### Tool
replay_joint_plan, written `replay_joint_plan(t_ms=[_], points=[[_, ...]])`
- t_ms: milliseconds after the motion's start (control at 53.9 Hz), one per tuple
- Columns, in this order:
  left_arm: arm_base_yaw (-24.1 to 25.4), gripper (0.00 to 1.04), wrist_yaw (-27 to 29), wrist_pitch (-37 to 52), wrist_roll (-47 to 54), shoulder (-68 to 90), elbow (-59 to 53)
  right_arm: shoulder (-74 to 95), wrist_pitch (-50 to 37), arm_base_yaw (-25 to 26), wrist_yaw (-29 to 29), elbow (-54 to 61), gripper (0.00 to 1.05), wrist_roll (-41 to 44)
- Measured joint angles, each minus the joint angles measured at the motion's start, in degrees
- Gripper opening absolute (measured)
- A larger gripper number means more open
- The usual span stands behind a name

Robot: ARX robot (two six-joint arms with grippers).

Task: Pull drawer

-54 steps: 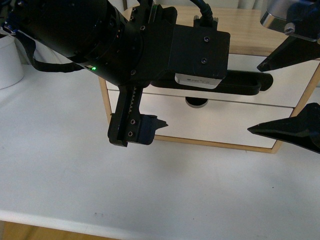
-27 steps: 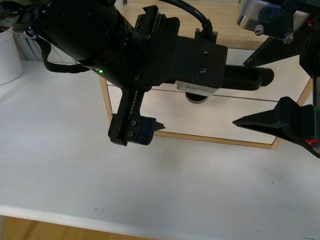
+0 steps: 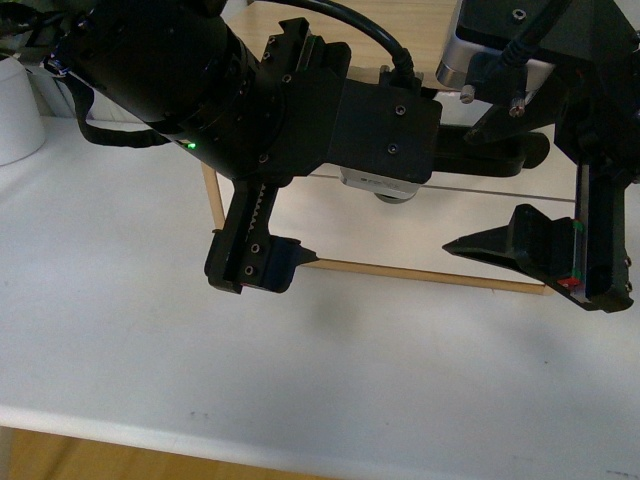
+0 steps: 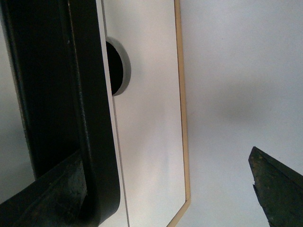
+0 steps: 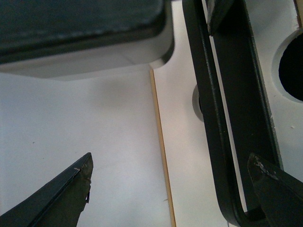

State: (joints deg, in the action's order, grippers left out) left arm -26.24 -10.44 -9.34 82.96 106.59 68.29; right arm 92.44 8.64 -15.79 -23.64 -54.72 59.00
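Two fingers of the black left end effector stand wide apart, one at the long black bar handle of the white-fronted drawer. Drawer sits in a light wood cabinet on the white surface. Black right end effector likewise spread open, one finger by the handle's end, the other over the surface.

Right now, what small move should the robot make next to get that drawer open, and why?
Probably pull the black handle toward the front with the left pincer still open. Its jaws stand wide open, one finger tucked behind it, the other out over the table, so it can pull without gripping.
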Motion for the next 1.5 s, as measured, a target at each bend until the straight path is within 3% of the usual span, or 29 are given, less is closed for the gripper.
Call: replay_joint_plan(t_ms=[650, 1504], points=[[0.0, 0.99, -0.2, -1.6, 1.1, 0.1, 0.4, 4.0, -0.3, -0.2, 0.7, -1.6, 0.96, 0.7], [-0.7, 0.99, -0.2, -5.8, 1.0, -1.0, -0.3, 1.7, 9.0, 0.4, -3.0, -0.9, 0.96, 4.5]])
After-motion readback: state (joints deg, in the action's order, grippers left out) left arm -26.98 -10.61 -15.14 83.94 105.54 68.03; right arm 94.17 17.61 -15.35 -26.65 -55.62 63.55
